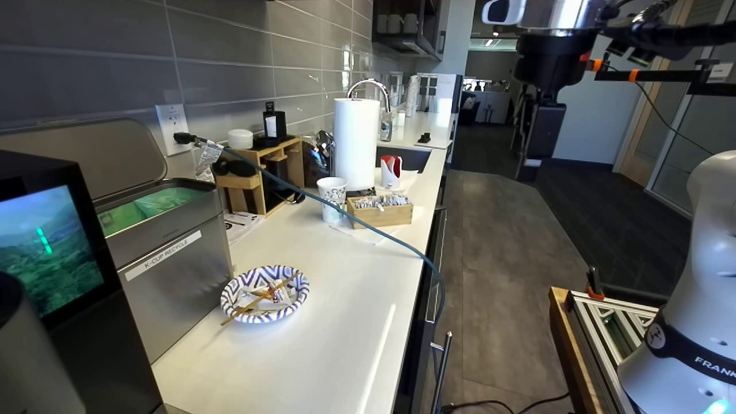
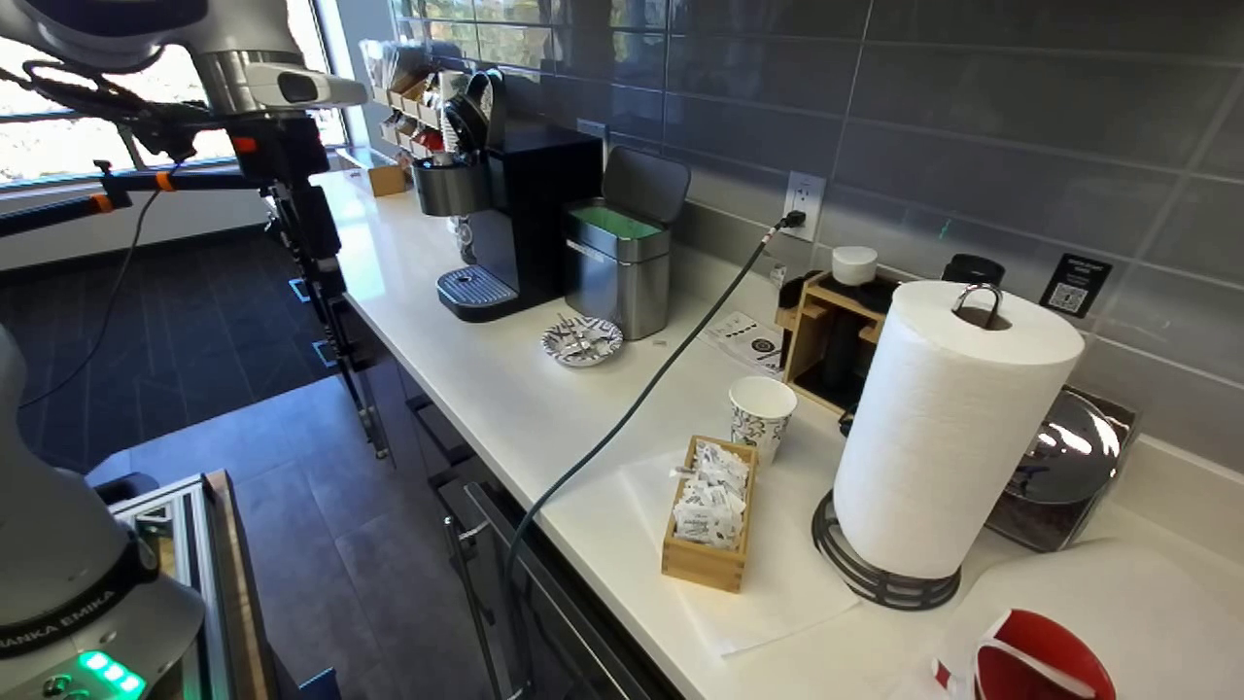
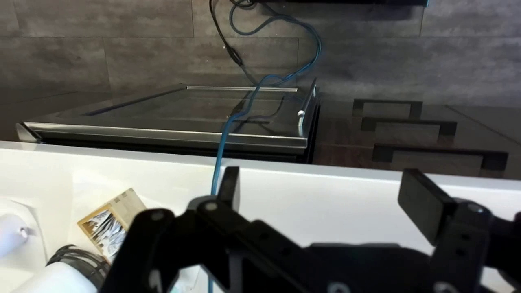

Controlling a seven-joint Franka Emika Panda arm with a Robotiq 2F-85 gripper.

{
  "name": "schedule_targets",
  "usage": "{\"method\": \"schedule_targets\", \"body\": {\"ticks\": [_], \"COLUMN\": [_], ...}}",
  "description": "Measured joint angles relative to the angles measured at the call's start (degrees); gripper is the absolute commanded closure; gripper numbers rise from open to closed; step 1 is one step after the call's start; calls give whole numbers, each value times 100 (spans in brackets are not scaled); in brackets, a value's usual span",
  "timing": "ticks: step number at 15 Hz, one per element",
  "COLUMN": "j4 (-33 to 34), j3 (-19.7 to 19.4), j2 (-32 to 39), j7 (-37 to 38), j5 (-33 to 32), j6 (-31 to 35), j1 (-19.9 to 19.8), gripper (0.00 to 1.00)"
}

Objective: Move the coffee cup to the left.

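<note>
The coffee cup is a white cylinder with faint bluish markings. It stands upright on the white counter in both exterior views (image 1: 332, 201) (image 2: 761, 416), beside the wooden box of packets. In the wrist view I cannot make it out; the gripper hides that area. My gripper (image 3: 319, 195) is open with nothing between its fingers; bare counter (image 3: 317, 219) shows behind the gap. In both exterior views the gripper (image 1: 528, 171) (image 2: 332, 280) hangs raised and well apart from the cup.
A blue cable (image 2: 637, 399) runs from the wall outlet across the counter close to the cup. A wooden packet box (image 2: 705, 566), paper-towel roll (image 2: 957, 437), patterned bowl (image 1: 296, 307), wooden organizer (image 1: 296, 167), steel bin (image 1: 178, 282) and red-and-white container (image 2: 1045, 661) stand around.
</note>
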Motion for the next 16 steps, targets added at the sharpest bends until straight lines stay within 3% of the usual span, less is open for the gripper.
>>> {"method": "schedule_targets", "body": {"ticks": [5, 9, 13, 16], "j4": [-87, 292, 1036, 1030], "j3": [-241, -259, -282, -318], "j2": [804, 1865, 2746, 2754], "j7": [826, 1667, 2266, 2259], "j5": [-295, -451, -959, -959], "j6": [1584, 2692, 3035, 3035], "j1": [-706, -1242, -1547, -1490], "gripper": [0, 0, 0, 0]}}
